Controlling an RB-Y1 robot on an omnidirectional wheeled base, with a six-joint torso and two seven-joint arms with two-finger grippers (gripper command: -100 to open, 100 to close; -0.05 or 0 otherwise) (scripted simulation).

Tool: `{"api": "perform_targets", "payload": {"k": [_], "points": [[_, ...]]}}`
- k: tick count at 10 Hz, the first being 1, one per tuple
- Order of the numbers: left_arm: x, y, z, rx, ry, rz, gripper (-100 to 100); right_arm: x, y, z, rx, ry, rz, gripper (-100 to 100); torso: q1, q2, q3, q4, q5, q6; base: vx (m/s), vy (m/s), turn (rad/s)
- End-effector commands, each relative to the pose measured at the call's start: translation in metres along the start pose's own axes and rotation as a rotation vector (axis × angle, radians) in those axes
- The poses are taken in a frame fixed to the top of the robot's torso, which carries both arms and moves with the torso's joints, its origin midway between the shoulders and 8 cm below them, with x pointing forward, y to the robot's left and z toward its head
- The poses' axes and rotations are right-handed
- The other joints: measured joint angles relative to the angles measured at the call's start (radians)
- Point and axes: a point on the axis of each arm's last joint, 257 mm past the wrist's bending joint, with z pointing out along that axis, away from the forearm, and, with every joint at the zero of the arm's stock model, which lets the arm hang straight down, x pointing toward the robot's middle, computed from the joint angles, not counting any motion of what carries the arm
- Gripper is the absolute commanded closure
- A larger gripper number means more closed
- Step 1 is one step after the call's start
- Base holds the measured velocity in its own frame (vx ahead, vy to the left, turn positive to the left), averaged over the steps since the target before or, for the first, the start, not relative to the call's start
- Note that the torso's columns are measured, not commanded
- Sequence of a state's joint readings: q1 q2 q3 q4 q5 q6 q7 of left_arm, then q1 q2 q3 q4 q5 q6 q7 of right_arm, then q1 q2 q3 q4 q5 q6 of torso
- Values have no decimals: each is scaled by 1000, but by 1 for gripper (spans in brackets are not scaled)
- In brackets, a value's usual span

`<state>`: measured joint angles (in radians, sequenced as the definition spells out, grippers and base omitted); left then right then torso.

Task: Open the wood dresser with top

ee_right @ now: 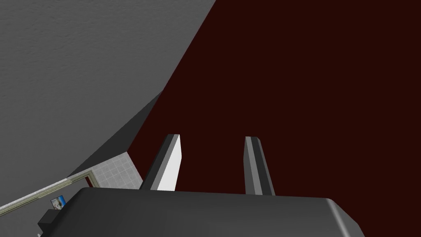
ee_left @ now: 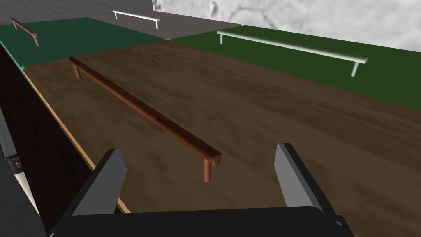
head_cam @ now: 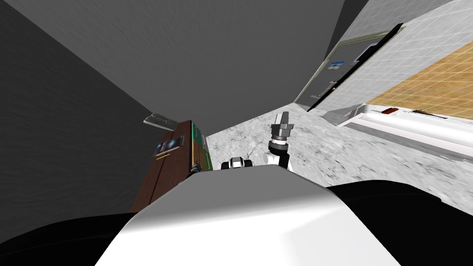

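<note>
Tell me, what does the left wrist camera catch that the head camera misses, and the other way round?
Left wrist view: the open left gripper hovering at a brown bar handle, not gripping it, and a pale handle on a green front. Head view: the right gripper raised over the marbled floor, and a white tub. Both: the brown dresser.

Head view: wide-lens distortion splays the grey walls [head_cam: 92, 92] toward the corners and the frame is rolled; the upper left is dim, the marbled floor [head_cam: 351, 152] at right centre brightest. Left wrist view: soft, even light, the brown drawer front [ee_left: 246, 131] paler at lower left, darker toward upper right. Right wrist view: dim, a dark maroon surface [ee_right: 308, 82] across the right, flat grey at upper left.
</note>
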<state>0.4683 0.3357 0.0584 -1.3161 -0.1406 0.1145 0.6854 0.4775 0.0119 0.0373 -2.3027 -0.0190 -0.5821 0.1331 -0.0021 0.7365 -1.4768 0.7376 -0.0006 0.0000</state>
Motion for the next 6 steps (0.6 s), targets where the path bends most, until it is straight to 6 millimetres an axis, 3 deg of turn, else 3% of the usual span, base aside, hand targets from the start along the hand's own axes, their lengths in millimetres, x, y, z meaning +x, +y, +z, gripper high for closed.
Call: {"api": "perform_targets", "payload": {"k": [1, 6], "points": [[6, 2, 5, 0, 6, -1, -100, 0, 0, 0, 0, 0, 0, 0, 1, -1, -1, -1, -1, -1, 7, 12, 21], [15, 8, 14, -3, 13, 0, -100, 0, 0, 0, 0, 0, 0, 0, 10, -1, 1, 0, 4, 1, 21, 20, 17]]}}
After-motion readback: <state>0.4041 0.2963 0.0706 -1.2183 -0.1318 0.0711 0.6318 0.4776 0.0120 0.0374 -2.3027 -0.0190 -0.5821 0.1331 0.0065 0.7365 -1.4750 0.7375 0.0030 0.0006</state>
